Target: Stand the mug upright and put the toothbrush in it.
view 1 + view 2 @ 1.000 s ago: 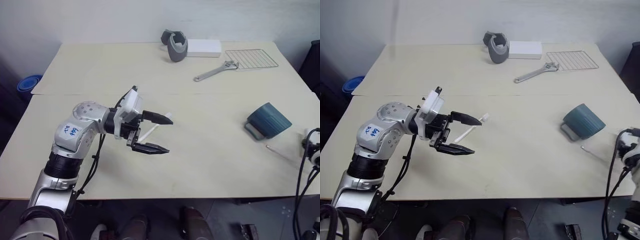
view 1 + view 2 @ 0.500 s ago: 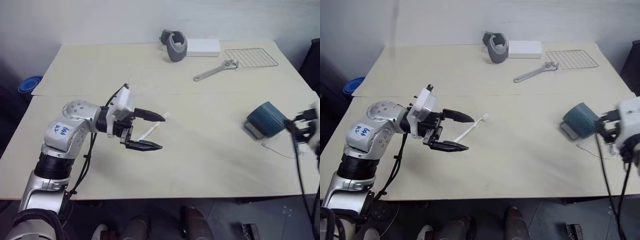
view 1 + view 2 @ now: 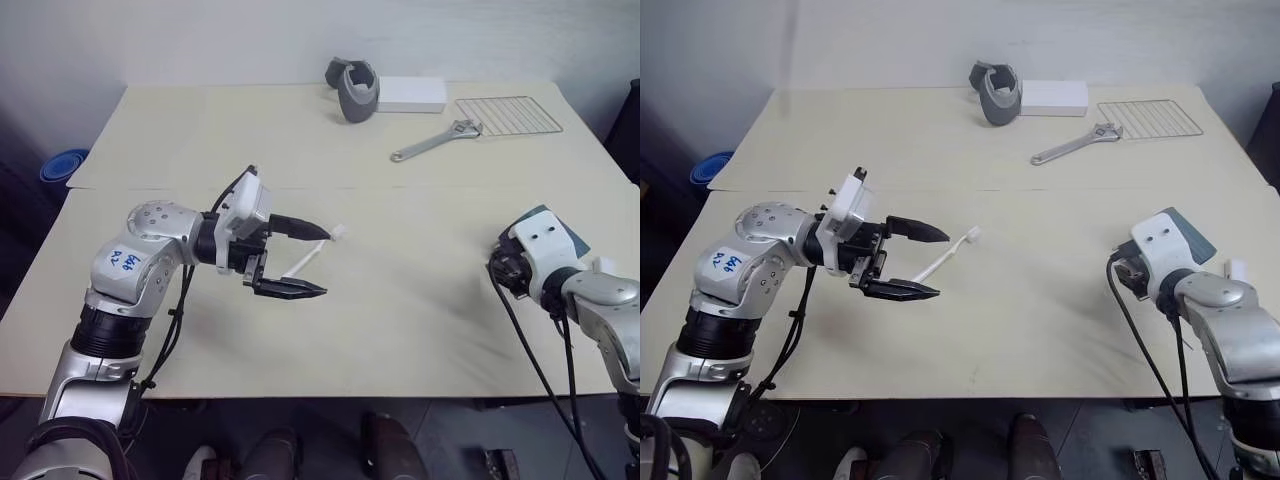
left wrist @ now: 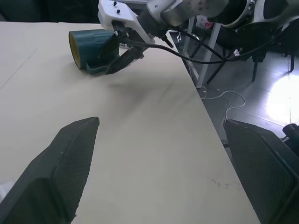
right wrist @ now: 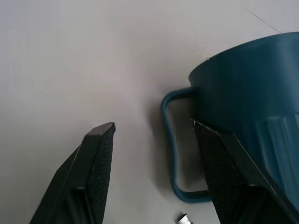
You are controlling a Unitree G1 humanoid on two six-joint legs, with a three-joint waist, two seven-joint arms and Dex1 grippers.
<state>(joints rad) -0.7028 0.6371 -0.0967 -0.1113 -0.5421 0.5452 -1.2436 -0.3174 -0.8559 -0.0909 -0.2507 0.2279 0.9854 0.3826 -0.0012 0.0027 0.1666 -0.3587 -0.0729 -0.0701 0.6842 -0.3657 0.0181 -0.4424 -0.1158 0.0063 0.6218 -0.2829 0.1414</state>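
The dark teal mug (image 5: 252, 88) lies on its side at the table's right, yellow inside (image 4: 72, 42) facing the left arm. My right gripper (image 5: 153, 125) is open at its loop handle (image 5: 169, 140): one finger stands outside the loop, the other over its opening against the mug's wall. From the head, my right wrist covers most of the mug (image 3: 566, 232). The white toothbrush (image 3: 308, 256) lies flat mid-table, its head (image 3: 338, 232) pointing away from me. My left gripper (image 3: 322, 263) hovers open over it, pointing right, holding nothing.
At the table's far edge sit a grey curved object (image 3: 352, 90), a white box (image 3: 412, 94), a metal wrench (image 3: 435, 140) and a wire rack (image 3: 508, 115). A blue container (image 3: 62, 163) sits off the table's left. Black cables (image 3: 530, 350) hang off the front edge by my right arm.
My right arm has swung in from the table's right edge to the mug and now covers most of it. The left gripper stays open over the toothbrush.
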